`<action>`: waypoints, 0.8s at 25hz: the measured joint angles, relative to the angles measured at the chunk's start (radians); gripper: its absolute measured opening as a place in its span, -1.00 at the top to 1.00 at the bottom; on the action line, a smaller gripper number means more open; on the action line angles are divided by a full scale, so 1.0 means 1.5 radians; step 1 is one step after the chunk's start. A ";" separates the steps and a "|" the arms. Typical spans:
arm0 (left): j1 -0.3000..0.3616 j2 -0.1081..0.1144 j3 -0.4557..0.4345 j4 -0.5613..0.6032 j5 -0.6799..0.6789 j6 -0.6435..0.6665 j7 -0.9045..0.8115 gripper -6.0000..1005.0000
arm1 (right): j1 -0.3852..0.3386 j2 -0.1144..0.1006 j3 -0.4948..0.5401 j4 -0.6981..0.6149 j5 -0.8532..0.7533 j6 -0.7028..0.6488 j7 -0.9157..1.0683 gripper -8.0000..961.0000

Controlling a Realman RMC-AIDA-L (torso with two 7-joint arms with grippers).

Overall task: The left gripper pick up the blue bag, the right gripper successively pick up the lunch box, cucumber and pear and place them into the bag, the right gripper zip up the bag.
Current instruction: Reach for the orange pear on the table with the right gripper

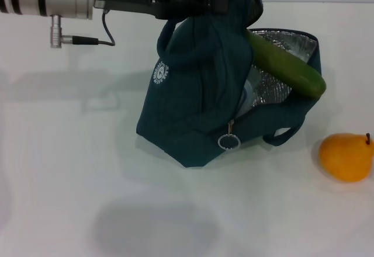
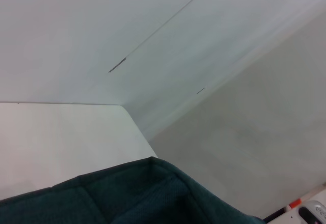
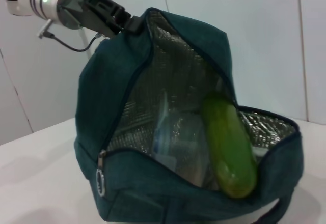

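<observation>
Dark teal-blue bag with crinkly silver foil lining and a little round white logo, glossy green cucumber, orange-yellow pear, all on a white table.

Left gripper raised, arm outstretched, fingers clamped.

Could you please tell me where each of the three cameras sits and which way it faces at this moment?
Head: above, looking down at the blue bag, cucumber and pear; the left tool holds up the bag's top.
Left wrist: by the bag's fabric, facing walls; no tool visible.
Right wrist: low, facing the bag's open mouth; the left arm shows, its own tool doesn't.
Head and right wrist share bag, cucumber, left tool.
</observation>
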 joint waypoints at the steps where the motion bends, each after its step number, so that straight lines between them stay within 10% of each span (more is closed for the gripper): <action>1: 0.000 0.000 0.000 0.000 0.000 0.000 0.000 0.86 | 0.000 -0.003 0.005 -0.001 0.000 -0.002 0.009 0.97; 10: -0.005 0.003 0.000 0.000 -0.001 -0.004 0.000 0.86 | -0.001 -0.013 0.035 0.004 -0.012 -0.048 0.015 0.95; 20: -0.003 0.004 0.000 0.000 -0.001 -0.007 0.002 0.86 | 0.030 -0.006 0.033 0.013 -0.047 -0.045 0.021 0.09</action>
